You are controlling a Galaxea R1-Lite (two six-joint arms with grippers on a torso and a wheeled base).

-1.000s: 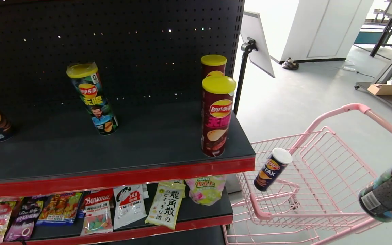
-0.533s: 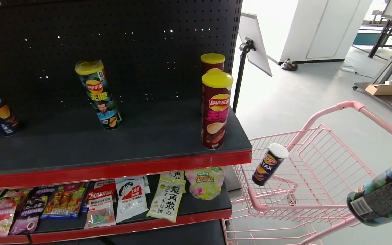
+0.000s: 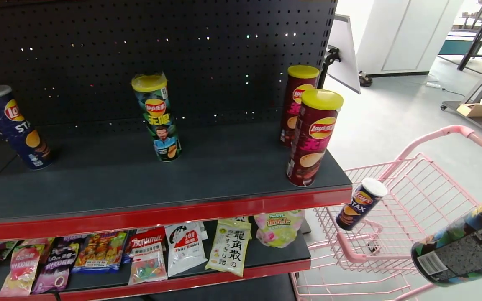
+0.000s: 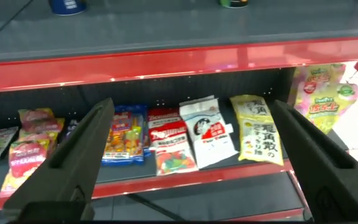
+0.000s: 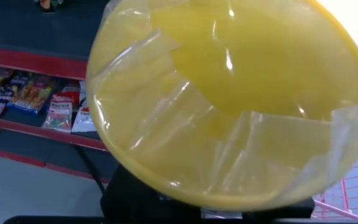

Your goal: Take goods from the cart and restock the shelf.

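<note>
A multicoloured chip can (image 3: 462, 246) with a yellow lid (image 5: 229, 99) hangs tilted over the pink cart (image 3: 433, 136), at the right of the head view. My right gripper (image 5: 166, 205) is shut on it, mostly hidden behind the can. A dark blue can (image 3: 360, 205) leans inside the cart. On the black shelf (image 3: 224, 167) stand a blue can (image 3: 13, 127), a green can (image 3: 157, 117) and two maroon cans (image 3: 314, 138). My left gripper (image 4: 191, 104) is open with nothing in it, in front of the lower shelf's snack bags (image 4: 210, 134).
The shelf has a red front edge (image 3: 161, 211) and a pegboard back. Bare shelf room lies between the green can and the maroon cans. Snack bags (image 3: 182, 251) fill the lower shelf. A board on a stand (image 3: 343, 54) is beside the shelf's right end.
The head camera has moved left, so shelf and cart sit further right in the picture. The held can has come a little nearer the shelf. The cans on the shelf have not moved.
</note>
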